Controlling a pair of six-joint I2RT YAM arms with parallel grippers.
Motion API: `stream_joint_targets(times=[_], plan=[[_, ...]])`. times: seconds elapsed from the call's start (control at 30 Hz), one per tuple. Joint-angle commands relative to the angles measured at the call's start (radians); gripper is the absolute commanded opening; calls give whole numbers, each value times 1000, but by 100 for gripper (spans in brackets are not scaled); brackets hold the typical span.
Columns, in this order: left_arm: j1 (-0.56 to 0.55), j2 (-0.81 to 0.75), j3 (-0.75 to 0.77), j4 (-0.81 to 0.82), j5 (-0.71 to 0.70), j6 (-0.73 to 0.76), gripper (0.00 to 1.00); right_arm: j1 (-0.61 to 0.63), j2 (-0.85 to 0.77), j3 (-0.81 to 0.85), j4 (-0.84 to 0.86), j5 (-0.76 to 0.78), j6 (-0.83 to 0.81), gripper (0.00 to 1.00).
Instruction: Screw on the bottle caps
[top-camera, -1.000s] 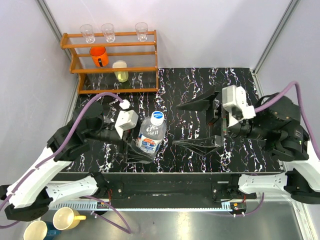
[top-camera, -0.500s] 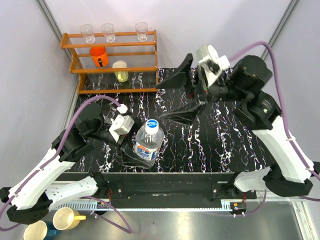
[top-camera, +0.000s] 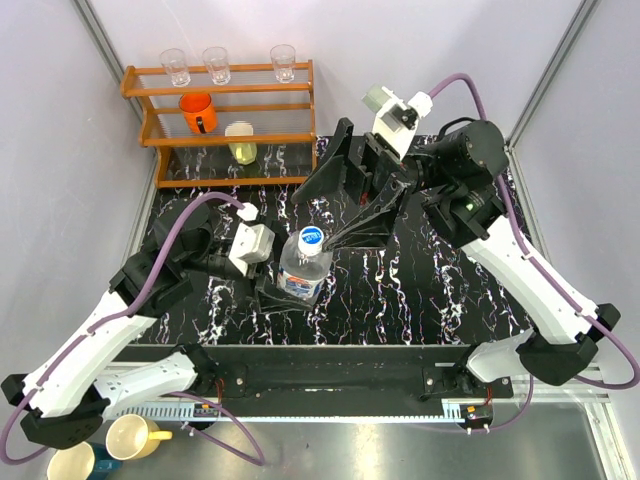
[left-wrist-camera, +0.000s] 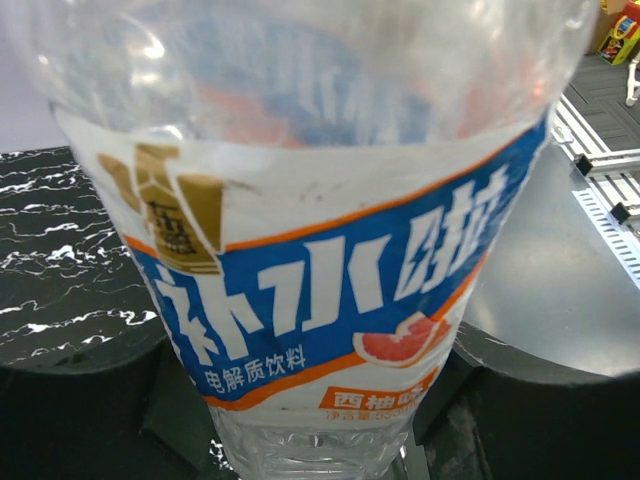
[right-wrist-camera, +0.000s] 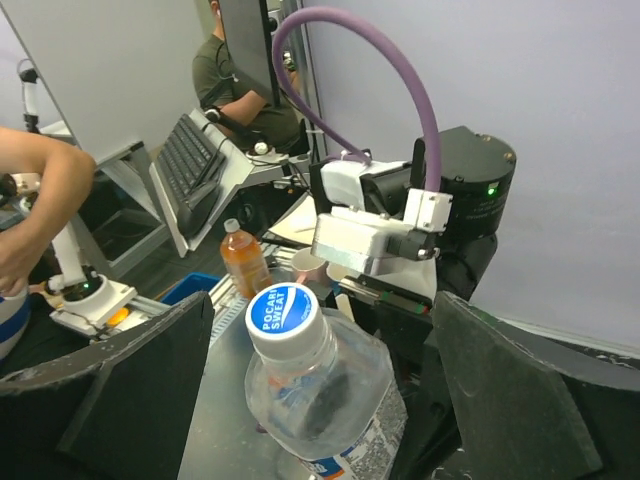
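Observation:
One clear bottle (top-camera: 300, 275) with a blue and white label is held in the air above the table's front middle. My left gripper (top-camera: 282, 292) is shut on its lower body; the bottle (left-wrist-camera: 310, 230) fills the left wrist view with a dark finger (left-wrist-camera: 545, 415) pressed to each side. A white cap with a blue top (top-camera: 311, 238) sits on its neck. My right gripper (top-camera: 316, 218) reaches in from the back, open wide. In the right wrist view the cap (right-wrist-camera: 285, 315) lies between the spread fingers (right-wrist-camera: 130, 390), touching neither, with the right gripper (right-wrist-camera: 320, 305) level with it.
A wooden rack (top-camera: 225, 125) at the back left holds three clear glasses (top-camera: 216, 64), an orange cup (top-camera: 198, 112) and a yellow cup (top-camera: 241, 142). Two mugs (top-camera: 134, 436) sit below the table's front edge at left. The black marble tabletop (top-camera: 440, 290) stretches right.
My right arm swung a little and brought its open fingers closer to the cap. The left gripper kept its hold, shifting the bottle slightly.

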Motion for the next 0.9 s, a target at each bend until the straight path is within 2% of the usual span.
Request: stream_joint_targets(times=[0.0, 0.57, 0.77, 0.87], plan=[[17, 0, 12, 116, -22, -17, 39, -4, -24, -36, 145, -52, 105, 98], [37, -19, -68, 250, -103, -200, 36, 2, -15, -56, 201, -12, 105, 84], [40, -25, -79, 270, -170, -217, 36, 27, -17, -24, 1, 25, -31, 78], [41, -30, -85, 274, -180, -218, 36, 33, -17, -18, -45, 40, -68, 75]])
